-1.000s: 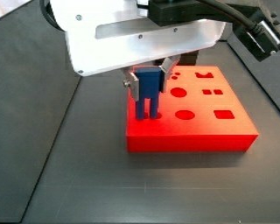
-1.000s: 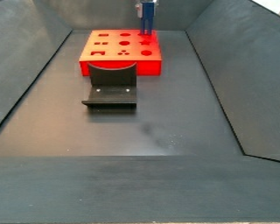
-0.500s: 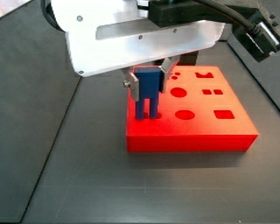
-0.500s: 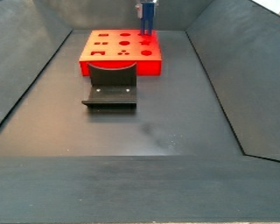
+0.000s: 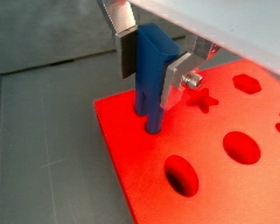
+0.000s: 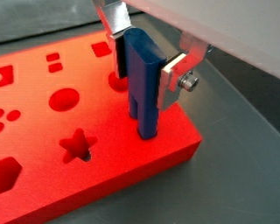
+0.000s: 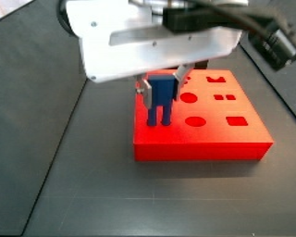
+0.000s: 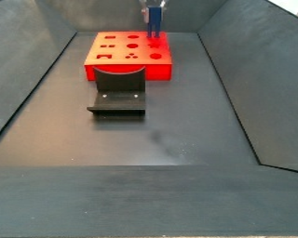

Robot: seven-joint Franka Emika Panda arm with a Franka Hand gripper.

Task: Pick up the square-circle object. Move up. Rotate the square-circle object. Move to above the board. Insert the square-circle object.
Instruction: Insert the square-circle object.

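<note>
The square-circle object [image 7: 161,106] is a slim blue peg standing upright. Its lower end sits in a cutout near the corner of the red-orange board [image 7: 200,139]. My gripper [image 7: 161,88] is directly above the board, shut on the peg's upper half. In both wrist views the silver fingers [image 5: 174,77] [image 6: 173,77] press their pads on the peg's two flat sides [image 5: 152,109] [image 6: 143,109]. The star cutout [image 6: 74,144] is right beside the peg. In a side view the peg [image 8: 155,26] shows at the board's far right corner [image 8: 127,56].
The dark fixture [image 8: 118,95] stands on the floor just in front of the board. Grey sloped walls [image 8: 238,84] enclose the dark floor on both sides. Other cutouts, circles and a rectangle [image 7: 237,120], lie across the board's top.
The gripper and peg have shifted slightly to the right and a little lower in a side view. The peg's foot has moved into the cutout and the grip is unchanged.
</note>
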